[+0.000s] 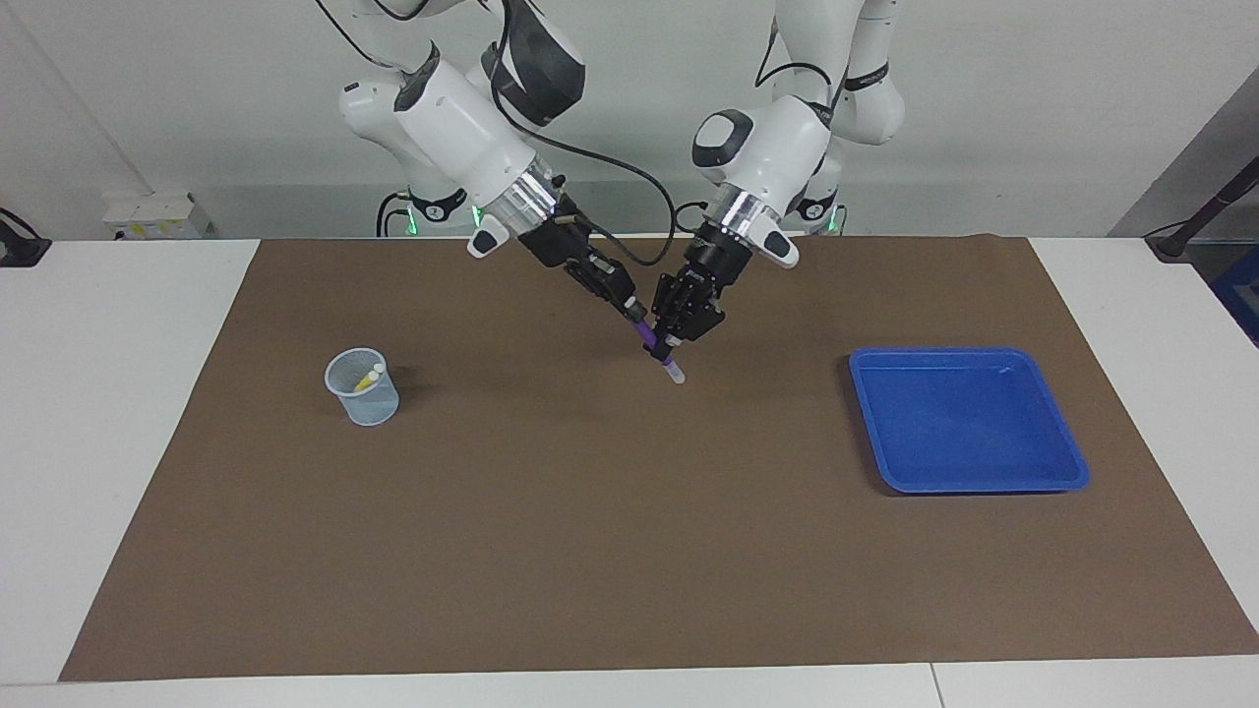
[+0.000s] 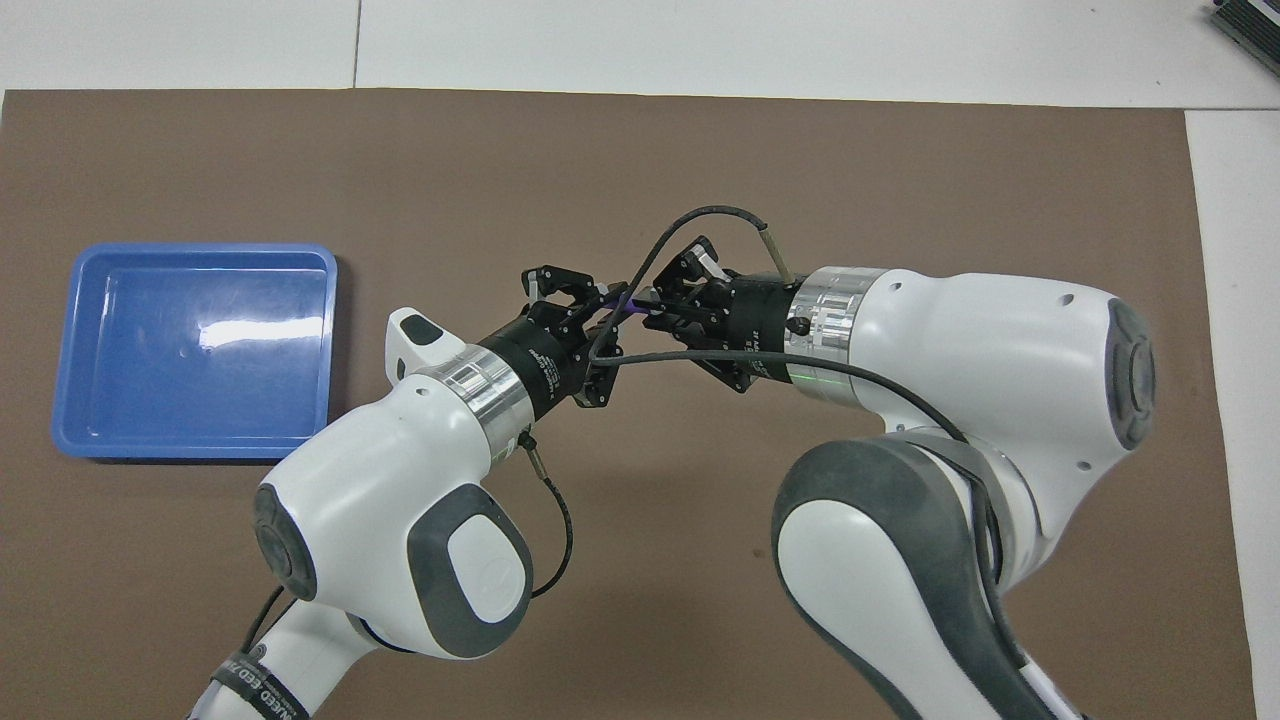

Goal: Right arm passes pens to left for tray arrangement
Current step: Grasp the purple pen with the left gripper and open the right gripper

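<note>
Brown mat on white table (image 1: 118, 413). Purple pen (image 1: 657, 352) mid-air over mat centre, right gripper (image 1: 637, 320) shut on upper barrel, left gripper (image 1: 676, 346) closed on it lower down, near cap. Light, stiff, slick: pinch mid-barrel. Blue tray (image 1: 1067, 462) empty, toward left arm's end

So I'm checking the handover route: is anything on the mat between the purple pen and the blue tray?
Nothing visible. The purple pen is held over mid-mat by both the right gripper and the left gripper. Only bare mat lies between it and the tray; the mesh cup sits toward the right arm's end.
</note>
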Controlling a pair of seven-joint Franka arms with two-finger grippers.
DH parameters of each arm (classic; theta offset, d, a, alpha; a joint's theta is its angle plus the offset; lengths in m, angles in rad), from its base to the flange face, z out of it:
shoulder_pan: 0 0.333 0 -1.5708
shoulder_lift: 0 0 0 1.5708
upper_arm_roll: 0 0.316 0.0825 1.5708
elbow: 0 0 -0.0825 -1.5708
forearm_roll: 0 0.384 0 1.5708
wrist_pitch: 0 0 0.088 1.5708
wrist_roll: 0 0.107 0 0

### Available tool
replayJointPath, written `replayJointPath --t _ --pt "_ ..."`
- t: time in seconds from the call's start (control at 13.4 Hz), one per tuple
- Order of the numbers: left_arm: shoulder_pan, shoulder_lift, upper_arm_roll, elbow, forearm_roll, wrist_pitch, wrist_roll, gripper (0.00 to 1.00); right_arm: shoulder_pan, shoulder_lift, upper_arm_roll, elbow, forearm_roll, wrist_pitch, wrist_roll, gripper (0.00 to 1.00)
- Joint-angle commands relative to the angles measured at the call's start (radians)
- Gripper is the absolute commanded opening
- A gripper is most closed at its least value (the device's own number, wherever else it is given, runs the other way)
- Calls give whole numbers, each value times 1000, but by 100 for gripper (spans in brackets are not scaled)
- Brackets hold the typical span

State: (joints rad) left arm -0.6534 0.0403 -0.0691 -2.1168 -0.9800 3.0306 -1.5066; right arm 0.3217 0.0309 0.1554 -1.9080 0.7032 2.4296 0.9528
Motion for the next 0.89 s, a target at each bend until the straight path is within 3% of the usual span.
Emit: replayJointPath --t 0.0,0.15,0.22,0.3,0.6,0.82 --pt "-37 13 5 12 -23 5 -1 0 2 -16 1 -9 30 20 9 0" --pt "-37 13 3 12 -22 5 -1 0 -1 -16 1 -8 30 20 9 0" --pt "-37 12 3 12 -22 4 -4 0 -6 -14 1 -6 30 20 11 24" --pt "-35 13 5 12 -22 4 -3 0 -6 -12 1 -3 30 22 18 99" --pt "-25 12 6 9 -17 -4 37 0 -36 -12 -7 4 4 3 -87 100" --pt "6 -2 8 -5 -16 -105 245 0 -73 -23 -7 -9 -72 -98 -215 100"
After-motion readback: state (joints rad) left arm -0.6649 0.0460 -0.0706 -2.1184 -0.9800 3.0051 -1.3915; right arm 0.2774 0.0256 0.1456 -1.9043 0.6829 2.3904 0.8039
